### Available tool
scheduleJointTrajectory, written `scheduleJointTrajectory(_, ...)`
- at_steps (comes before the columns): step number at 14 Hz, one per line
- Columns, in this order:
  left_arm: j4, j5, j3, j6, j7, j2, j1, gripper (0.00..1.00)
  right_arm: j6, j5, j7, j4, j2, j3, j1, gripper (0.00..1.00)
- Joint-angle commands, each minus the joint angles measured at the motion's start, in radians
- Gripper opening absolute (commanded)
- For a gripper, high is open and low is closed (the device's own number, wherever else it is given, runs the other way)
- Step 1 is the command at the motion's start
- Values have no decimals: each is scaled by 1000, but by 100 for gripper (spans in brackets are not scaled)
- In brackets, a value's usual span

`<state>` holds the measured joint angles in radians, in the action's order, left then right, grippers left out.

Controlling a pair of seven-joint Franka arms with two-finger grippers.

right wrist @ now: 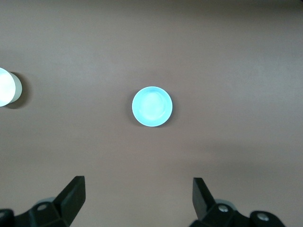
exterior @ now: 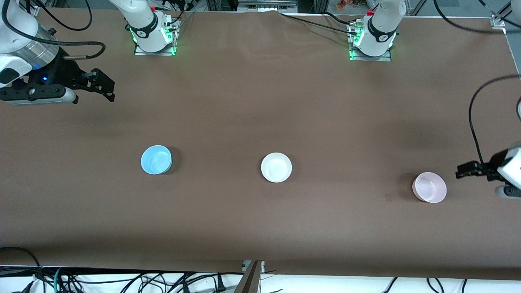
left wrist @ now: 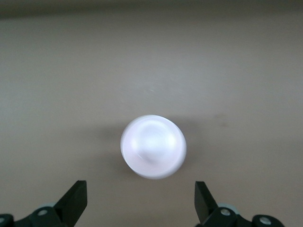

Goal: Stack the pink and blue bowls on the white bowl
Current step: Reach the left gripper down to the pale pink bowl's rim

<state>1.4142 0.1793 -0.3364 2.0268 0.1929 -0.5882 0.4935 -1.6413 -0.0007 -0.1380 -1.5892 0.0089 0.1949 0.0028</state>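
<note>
Three bowls sit upright and well apart in a rough row across the brown bench [exterior: 260,101]: the blue bowl [exterior: 156,159] toward the right arm's end, the white bowl [exterior: 276,167] in the middle, and the pink bowl [exterior: 429,187] toward the left arm's end, a little nearer the front camera than the other two. None is stacked; each stands alone on the bare surface.

The left end effector [exterior: 462,171] hangs high, off to the side of the pink bowl, on the side toward the left arm's end of the bench, fingers spread wide and grasping nothing; its wrist view shows the pink bowl [left wrist: 153,146] ahead of the two black fingertips [left wrist: 75,198], apart from both.

The right end effector [exterior: 106,86] is raised over the bench at the right arm's end, well apart from the blue bowl, likewise released and empty. Its wrist view looks down on the blue bowl [right wrist: 152,106] between and ahead of the open fingertips [right wrist: 73,194], with the white bowl's [right wrist: 7,86] edge at the frame's margin.

Cables trail along the bench's near edge [exterior: 122,280]
</note>
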Motion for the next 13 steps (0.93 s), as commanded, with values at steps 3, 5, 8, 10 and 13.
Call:
scheduleJointTrajectory(3, -24, 86, 7, 85, 1, -130, 3, 99, 0, -12, -2, 11, 3, 1, -1, 100)
scheduleJointTrajectory(5, -18, 88, 7, 86, -59, -150, 2, 99, 0, -10, -2, 11, 3, 3, -1, 100)
scheduleJointTrajectory(8, -3, 89, 8, 128, -72, -166, -3, 99, 0, -4, -2, 11, 2, 3, 0, 100)
scheduleJointTrajectory(10, -3, 104, 28, 199, -70, -196, -6, 98, -2, -1, -2, 11, 2, 5, 2, 100)
scheduleJointTrajectory(13, -3, 126, 36, 243, -70, -222, -3, 97, -9, -1, -2, 11, 3, 3, 0, 100)
